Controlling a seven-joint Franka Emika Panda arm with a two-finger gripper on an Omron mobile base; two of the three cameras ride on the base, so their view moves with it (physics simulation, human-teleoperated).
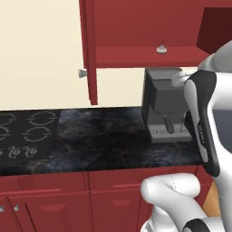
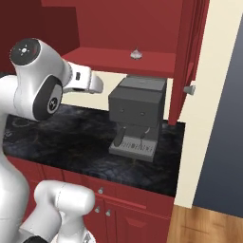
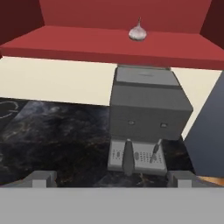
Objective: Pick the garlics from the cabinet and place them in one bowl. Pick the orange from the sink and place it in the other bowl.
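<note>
Dark marbled countertop (image 1: 113,136) over low red drawer units (image 1: 68,204), against a cream wall (image 1: 41,50). Above, tall dark red cabinet (image 1: 136,27), door (image 1: 89,50) swung open, round silver knob (image 1: 82,73) on it. One garlic (image 1: 161,48) alone on the red shelf (image 1: 136,56), whitish-grey, pointed tip up, well back from the front edge; seen too from the right base (image 2: 136,54) and from the hand camera (image 3: 137,32). Directly beneath the shelf, grey coffee machine (image 1: 165,104) on the counter, drip tray toward the front. Black hob (image 1: 25,133) with four rings at the counter's left end. White arm raised before the cabinet, wrist reaching toward the shelf's underside. Gripper (image 3: 112,179) in the hand view as two grey fingertips (image 3: 42,178) far apart at the lower corners: released, grasping nothing, pointed at the coffee machine with the garlic above it.
</note>
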